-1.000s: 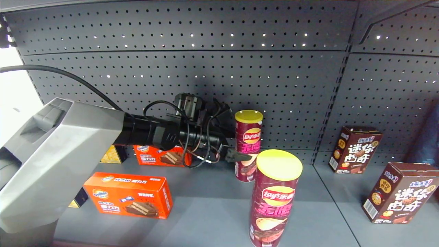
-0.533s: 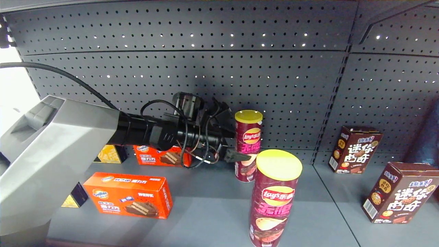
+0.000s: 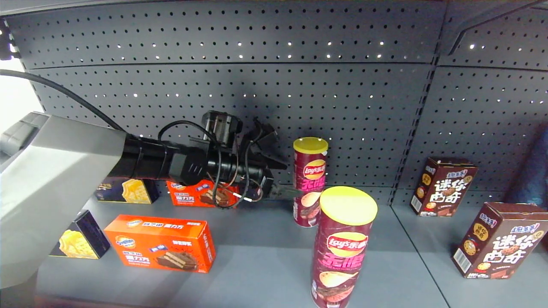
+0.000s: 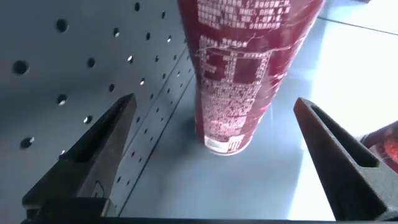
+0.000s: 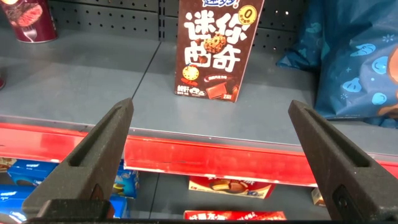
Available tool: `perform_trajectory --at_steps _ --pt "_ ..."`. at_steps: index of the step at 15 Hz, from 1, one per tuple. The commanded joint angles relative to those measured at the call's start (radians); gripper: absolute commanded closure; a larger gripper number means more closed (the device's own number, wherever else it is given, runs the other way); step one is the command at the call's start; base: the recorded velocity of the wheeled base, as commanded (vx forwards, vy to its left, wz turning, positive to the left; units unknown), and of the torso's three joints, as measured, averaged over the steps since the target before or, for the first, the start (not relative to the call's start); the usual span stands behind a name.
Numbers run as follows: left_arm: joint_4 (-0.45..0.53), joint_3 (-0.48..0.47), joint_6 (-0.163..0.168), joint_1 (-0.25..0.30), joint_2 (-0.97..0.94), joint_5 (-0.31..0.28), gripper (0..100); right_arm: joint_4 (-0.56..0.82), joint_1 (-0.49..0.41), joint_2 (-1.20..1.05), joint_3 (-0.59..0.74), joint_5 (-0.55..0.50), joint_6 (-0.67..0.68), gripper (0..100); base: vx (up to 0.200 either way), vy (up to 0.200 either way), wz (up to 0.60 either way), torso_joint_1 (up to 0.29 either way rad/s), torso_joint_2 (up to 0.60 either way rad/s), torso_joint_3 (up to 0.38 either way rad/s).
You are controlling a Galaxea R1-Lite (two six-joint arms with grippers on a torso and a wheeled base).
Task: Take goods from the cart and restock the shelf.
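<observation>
left claw (image 4: pixel 216 104): fingers spread wide with nothing gripped, parked by the back edge of the grey metal shelf (image 3: pixel 265 265)
rear can (image 3: pixel 310 182): tall dark-red chip can with a yellow lid, upright at the back edge, right by the grey pegboard wall (image 3: pixel 257 94). It's just ahead of the left claw's tips and not pinched. 1 tip is at its side, can't tell if it's touching
front can (image 3: pixel 342 248): 2nd can of the same kind, upright near the front edge, apart from the rear one
right claw (image 5: pixel 211 104): fingers wide apart too, empty, hanging out past the front edge and facing a cookie box
cookie boxes: 2 brown cardboard ones standing on the right section, 1 at the back (image 3: pixel 443 187), 1 nearer the front (image 3: pixel 498 239)
cake boxes: 2 flat orange cardboard ones left of the cans, 1 front (image 3: pixel 160 243), 1 back (image 3: pixel 201 194)
blue boxes: 2 small dark-blue ones with yellow pictures at the left end (image 3: pixel 81 237) (image 3: pixel 126 190)
</observation>
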Motion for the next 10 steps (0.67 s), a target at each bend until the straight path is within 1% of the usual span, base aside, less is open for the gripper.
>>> perform_trajectory --at_steps 1,8,10 --pt "-0.002 0.004 -0.001 0.006 -0.011 0.01 0 0.001 0.0 0.001 0.0 0.0 0.0 0 0.0 0.0 0.0 0.0 0.0 0.0" --pt "-0.003 0.0 -0.009 0.003 -0.011 0.042 0 -0.001 0.0 0.001 0.0 0.001 0.0 0 0.0 0.0 0.0 0.0 0.0 0.0" --pt "-0.002 0.0 -0.007 -0.009 -0.011 0.099 0 -0.001 0.0 0.001 0.0 0.001 0.0 0 0.0 0.0 0.0 0.0 0.0 0.0"
